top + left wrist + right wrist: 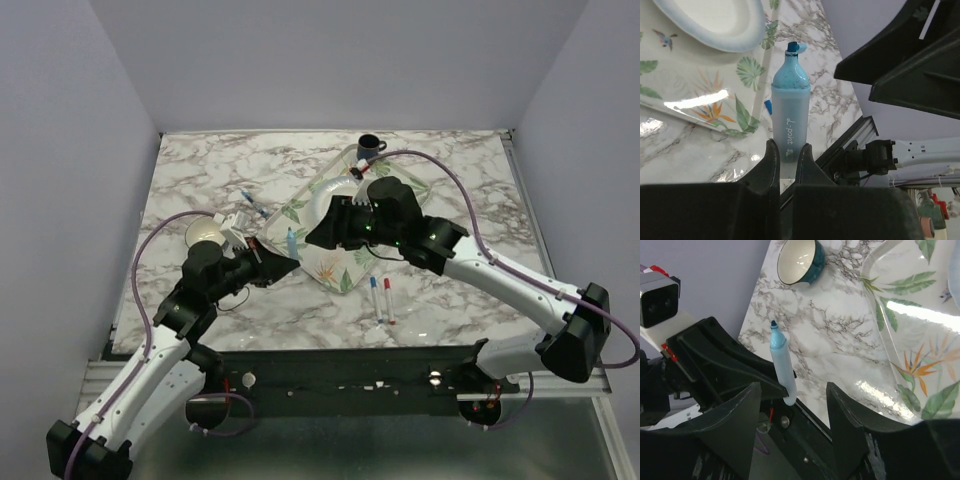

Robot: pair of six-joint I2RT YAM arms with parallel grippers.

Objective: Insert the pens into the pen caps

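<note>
1. Between the left pincer's [788, 146] two fingers [772, 162] stands the light-blue marker [789, 117]. It is grasped low on its barrel and held upright, with its bare dark-blue tip pointing away from the palm.
2. The right pincer [794, 390] is released. Its jaws stand wide apart, and the marker rises just beyond their tips, closer to one finger [742, 415] than to the other and touching neither.
3. From above, the two pincers come nose to nose, the right one just past the left one's fingertips. The marker stands between them at the edge of the floral tray [337, 276].
4. Behind the right pincer's wrist a white plate [325, 205] lies on that tray. Farther behind it a dark cup [370, 146] stands near the table's [200, 170] far edge.
5. Beneath the right arm, on the base side of its pincer, two slim white markers lie side by side on the marble just off the tray. One has a blue end [375, 297] and one a red end [388, 299].
6. Beyond the left pincer, well apart from it, lies the thin dark blue pen [255, 207]. A bowl [203, 232] sits close beside that pincer's wrist.
7. In the left wrist view a small blue piece [768, 106] shows beside the marker's barrel. It is too small to say whether it is a cap.
</note>
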